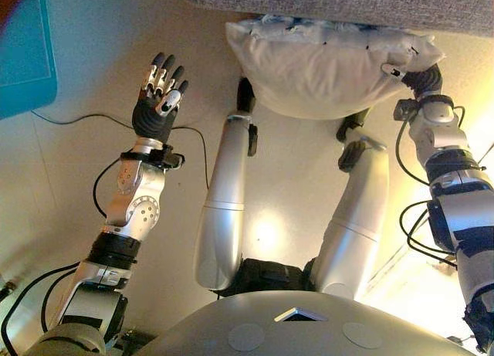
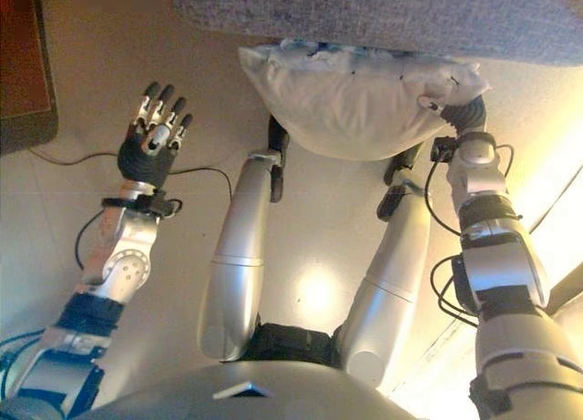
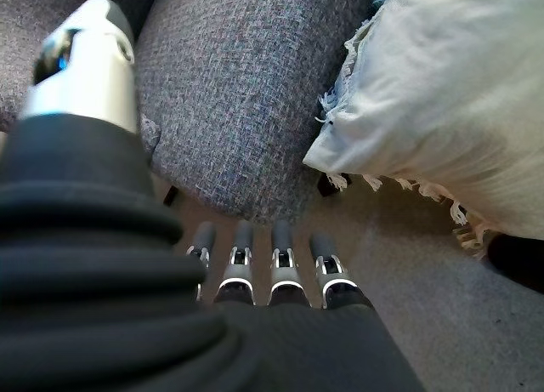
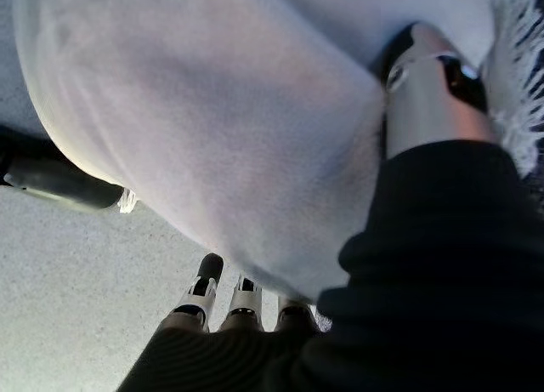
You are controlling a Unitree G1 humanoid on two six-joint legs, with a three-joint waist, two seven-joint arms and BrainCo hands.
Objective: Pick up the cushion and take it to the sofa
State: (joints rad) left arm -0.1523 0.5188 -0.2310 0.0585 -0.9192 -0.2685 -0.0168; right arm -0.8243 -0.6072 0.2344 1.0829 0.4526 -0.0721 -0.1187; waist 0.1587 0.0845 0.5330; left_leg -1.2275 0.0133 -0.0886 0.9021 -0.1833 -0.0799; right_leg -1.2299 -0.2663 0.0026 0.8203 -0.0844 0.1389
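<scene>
A white cushion point(image 1: 316, 70) with a fringed edge hangs just in front of the grey fabric sofa point(image 1: 347, 1), its far edge against the sofa's front. My right hand point(image 1: 421, 78) holds the cushion's right end: in the right wrist view the thumb point(image 4: 433, 94) presses into the cushion point(image 4: 212, 111) and the fingers point(image 4: 204, 294) sit under it. My left hand point(image 1: 158, 93) is open, raised over the floor to the left of the cushion and apart from it. The left wrist view shows its straight fingers point(image 3: 280, 273), the sofa point(image 3: 238, 94) and the cushion point(image 3: 450, 94) beyond.
A teal flat-topped object point(image 1: 23, 47) stands at the far left edge. Beige floor point(image 1: 85, 186) lies below the sofa's front.
</scene>
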